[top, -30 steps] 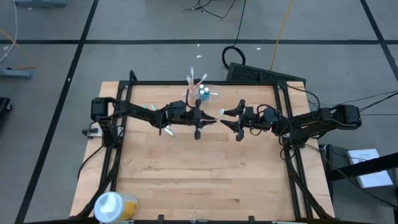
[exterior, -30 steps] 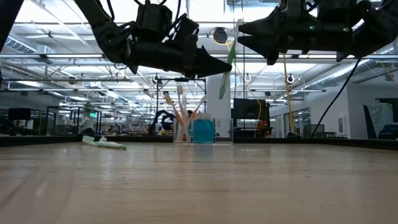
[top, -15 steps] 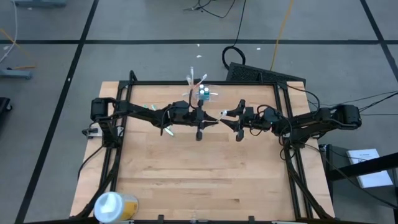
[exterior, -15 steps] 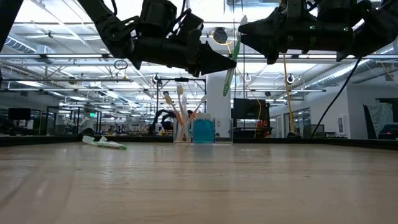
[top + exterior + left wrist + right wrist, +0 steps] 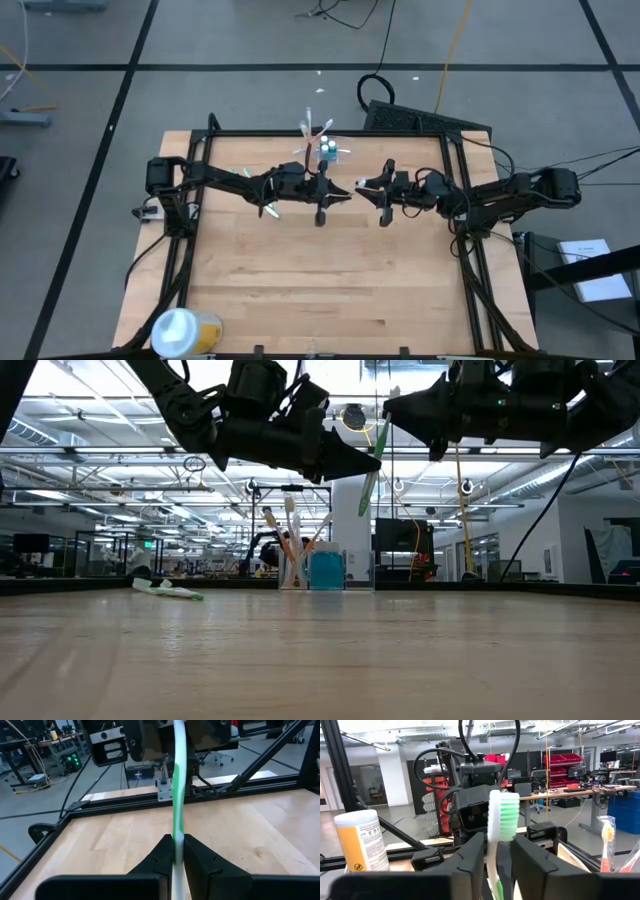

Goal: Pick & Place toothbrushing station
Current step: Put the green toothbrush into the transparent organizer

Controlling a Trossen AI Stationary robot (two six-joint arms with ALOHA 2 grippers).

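a: left pincer [image 5: 173,851] was clamped on a green-and-white toothbrush [image 5: 177,780], held in mid-air over the table [image 5: 330,280]. right pincer [image 5: 492,857] had its fingers narrow around the bristle end, touching or nearly.

b: the holder?

a: clear holder [image 5: 322,572] stood at the table's far edge, brushes in it. handover looked underway; placing not yet done. another brush [image 5: 168,590] lay on the table.

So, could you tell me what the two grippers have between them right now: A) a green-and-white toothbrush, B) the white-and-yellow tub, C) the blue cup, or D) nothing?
A: the left gripper is shut on the toothbrush handle, held above the table, and the right gripper has its fingers either side of the brush's head end.
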